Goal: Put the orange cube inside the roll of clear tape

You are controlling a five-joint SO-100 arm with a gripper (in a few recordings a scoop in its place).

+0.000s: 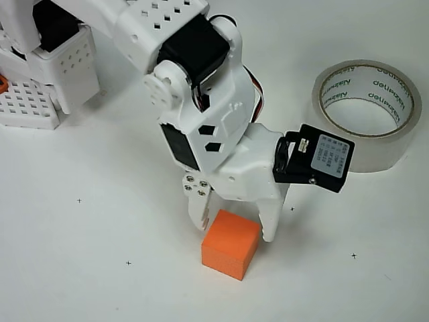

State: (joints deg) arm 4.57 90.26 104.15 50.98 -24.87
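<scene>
Overhead view first: nearest us we see the orange cube (231,243) sitting on the white table (80,268), at the bottom centre of the picture. Just above the cube, the gripper (234,225) points down over the cube's upper edge — its two white fingers (198,213) spread part-way, one at each upper corner, close to the cube, though we cannot tell whether either touches it; it has hold of nothing. Farther from the cube, up and to the right, the roll of clear tape (367,114) lies flat, hole upward, well apart from it. Far up-left of the cube stands a white perforated block (40,94).
</scene>
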